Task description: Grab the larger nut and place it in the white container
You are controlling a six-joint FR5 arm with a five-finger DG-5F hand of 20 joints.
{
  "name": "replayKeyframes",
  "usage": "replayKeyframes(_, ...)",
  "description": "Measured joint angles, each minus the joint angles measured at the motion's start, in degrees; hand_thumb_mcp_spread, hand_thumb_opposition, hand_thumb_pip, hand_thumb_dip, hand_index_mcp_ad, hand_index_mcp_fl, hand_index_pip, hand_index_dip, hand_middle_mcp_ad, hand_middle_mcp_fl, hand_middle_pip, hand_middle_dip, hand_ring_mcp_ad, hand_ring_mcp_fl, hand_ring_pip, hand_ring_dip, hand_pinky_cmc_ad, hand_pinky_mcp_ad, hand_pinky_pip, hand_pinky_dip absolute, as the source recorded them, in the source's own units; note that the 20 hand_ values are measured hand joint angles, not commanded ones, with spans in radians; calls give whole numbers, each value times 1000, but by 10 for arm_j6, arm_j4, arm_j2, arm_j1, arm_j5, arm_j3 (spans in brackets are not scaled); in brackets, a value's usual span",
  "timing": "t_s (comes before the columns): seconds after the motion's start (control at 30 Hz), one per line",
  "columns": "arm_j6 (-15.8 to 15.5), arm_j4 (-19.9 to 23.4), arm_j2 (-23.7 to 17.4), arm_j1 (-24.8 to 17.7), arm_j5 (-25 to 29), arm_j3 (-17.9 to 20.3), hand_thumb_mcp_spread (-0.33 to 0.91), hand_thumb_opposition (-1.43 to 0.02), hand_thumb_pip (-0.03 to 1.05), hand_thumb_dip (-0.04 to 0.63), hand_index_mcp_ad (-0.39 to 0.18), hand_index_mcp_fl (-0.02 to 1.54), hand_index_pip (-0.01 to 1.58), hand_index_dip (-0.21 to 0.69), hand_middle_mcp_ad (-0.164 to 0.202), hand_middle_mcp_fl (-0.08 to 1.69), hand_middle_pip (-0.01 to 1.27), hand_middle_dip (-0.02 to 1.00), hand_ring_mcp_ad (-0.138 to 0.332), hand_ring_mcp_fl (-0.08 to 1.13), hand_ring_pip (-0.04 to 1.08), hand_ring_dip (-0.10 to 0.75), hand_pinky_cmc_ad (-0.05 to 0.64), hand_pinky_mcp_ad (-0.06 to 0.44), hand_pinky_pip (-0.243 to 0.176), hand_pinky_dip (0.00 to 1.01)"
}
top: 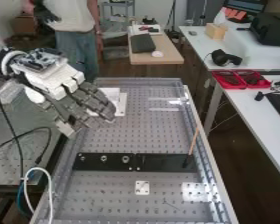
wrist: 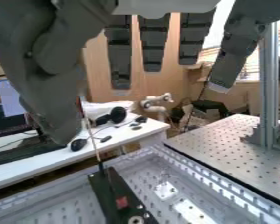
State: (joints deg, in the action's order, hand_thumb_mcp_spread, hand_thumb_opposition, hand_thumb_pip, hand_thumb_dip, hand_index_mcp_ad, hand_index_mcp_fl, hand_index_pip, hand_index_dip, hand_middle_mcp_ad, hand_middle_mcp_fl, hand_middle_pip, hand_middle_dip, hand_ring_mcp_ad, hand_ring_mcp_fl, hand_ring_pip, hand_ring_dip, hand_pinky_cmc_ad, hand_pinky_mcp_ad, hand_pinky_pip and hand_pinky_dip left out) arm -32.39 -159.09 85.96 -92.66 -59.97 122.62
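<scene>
At the left of the high view the hand (top: 92, 104) is above the bench's far left part, its fingers straight and nothing between them. A white container (top: 121, 104) stands partly hidden behind the fingers. On the black bar (top: 160, 162) are the smaller nut (top: 82, 158), the larger nut (top: 104, 158) and the bearing (top: 125, 159), well apart from the hand. In the wrist view the hand (wrist: 154, 45) has extended fingers, with the bar (wrist: 109, 192) below and a round metal part (wrist: 136, 220) on it.
A thin wooden stick (top: 193, 141) leans up from the bar's right end. Nearer lies a small white plate (top: 142, 188). Raised rails (top: 207, 150) edge the perforated bench. A side table (top: 254, 112) holds red bins (top: 241, 79). Cables hang at the left.
</scene>
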Motion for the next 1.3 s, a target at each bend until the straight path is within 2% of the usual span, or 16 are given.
replayKeyframes(0.1,18,15,18,3,12,9,220,-834,719,192,-54,3,1016,-42,73,54,126,237,176,0,110,178,380,342,-101,744)
replayKeyframes(0.27,40,45,44,4,33,22,222,-852,719,192,-63,5,1124,-42,73,3,127,237,176,0,110,178,380,342,-101,744)
replayKeyframes(0.57,62,133,96,-15,93,57,227,-866,723,192,-63,2,1330,5,73,5,127,237,176,3,133,178,380,342,-101,747)
replayKeyframes(0.83,39,241,137,-32,141,84,225,-864,770,190,-72,3,1478,80,75,3,127,237,176,0,147,164,380,342,-105,744)
replayKeyframes(1.13,27,269,175,-38,156,84,239,-864,770,190,-75,2,1543,94,73,3,126,230,176,0,195,138,380,340,-106,759)
replayKeyframes(1.3,-7,291,182,-40,154,86,243,-866,770,190,-80,2,1555,94,73,3,126,218,176,3,194,133,380,340,-103,778)
